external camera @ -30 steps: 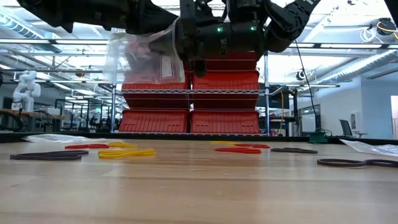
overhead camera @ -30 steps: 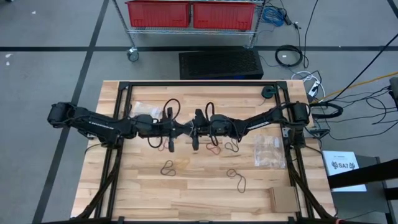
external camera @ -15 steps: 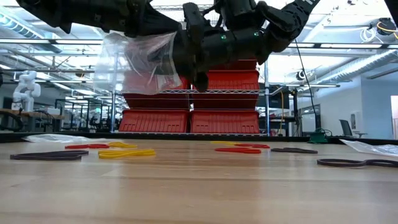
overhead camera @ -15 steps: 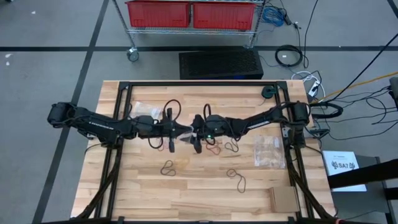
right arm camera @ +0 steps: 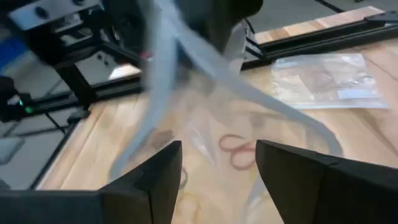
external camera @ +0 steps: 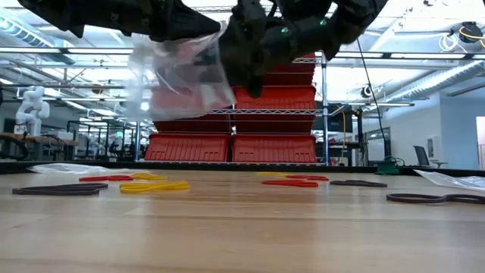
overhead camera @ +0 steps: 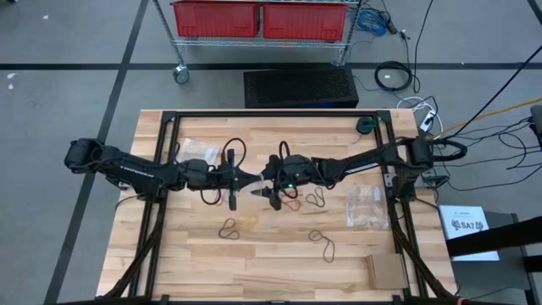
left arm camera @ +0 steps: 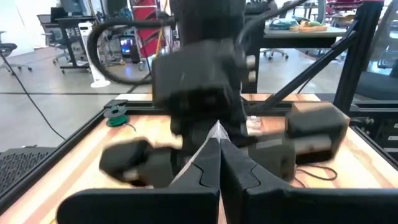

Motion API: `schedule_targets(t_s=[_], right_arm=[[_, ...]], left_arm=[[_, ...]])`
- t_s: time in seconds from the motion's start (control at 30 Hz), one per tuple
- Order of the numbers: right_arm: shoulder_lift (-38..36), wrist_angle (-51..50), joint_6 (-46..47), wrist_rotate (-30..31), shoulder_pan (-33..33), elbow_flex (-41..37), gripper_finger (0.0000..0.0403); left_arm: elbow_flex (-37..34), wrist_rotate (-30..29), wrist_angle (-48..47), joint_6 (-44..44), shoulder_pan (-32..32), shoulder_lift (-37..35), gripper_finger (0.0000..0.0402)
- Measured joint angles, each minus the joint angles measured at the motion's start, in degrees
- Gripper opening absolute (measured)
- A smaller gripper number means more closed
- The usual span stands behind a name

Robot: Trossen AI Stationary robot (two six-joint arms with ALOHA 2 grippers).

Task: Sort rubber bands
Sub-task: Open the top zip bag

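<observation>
While the left gripper point(overhead camera: 246, 180) is clamped shut on the edge of a clear bag point(external camera: 178, 76), holding it in the air over the table's middle, the right gripper point(right arm camera: 217, 168) stands just beside it with its fingers well apart and nothing between them; the bag hangs right in front of it. Red seems to show through the plastic, so some bands may already be inside, though I cannot tell for sure. Most of the work looks undone: rubber bands point(external camera: 151, 184) in red, yellow and black lie loose on the table point(overhead camera: 279, 271), some under the arms, others nearer. Another bag point(overhead camera: 366, 206) lies flat at the right.
</observation>
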Motion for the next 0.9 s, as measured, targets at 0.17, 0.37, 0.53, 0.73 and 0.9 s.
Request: schedule_targets(t_s=[0.17,0.37,0.53,0.73,0.9], right_arm=[[-4.1,-7.4,-2.5,3.2,-0.4,0.0,0.0201],[-8.1,-12.2,-4.4,3.3,-0.4,0.0,0.0201],[-11.4,-17.8,-4.7,5.1,-0.4,0.0,0.0201],[-15.7,-26.5,-5.0,6.4,-0.2,0.0,0.0201],[-20.4,-37.4,-3.0,7.0,1.7,0.0,0.0201]], left_arm=[[0.0,0.0,-0.4,0.0,0.0,0.0,0.0],[0.0,0.0,-0.6,0.0,0.0,0.0,0.0],[0.0,0.0,-1.3,0.4,0.0,0.0,0.0],[0.0,0.1,-2.3,0.4,0.0,0.0,0.0],[0.0,0.1,-2.8,0.4,0.0,0.0,0.0]])
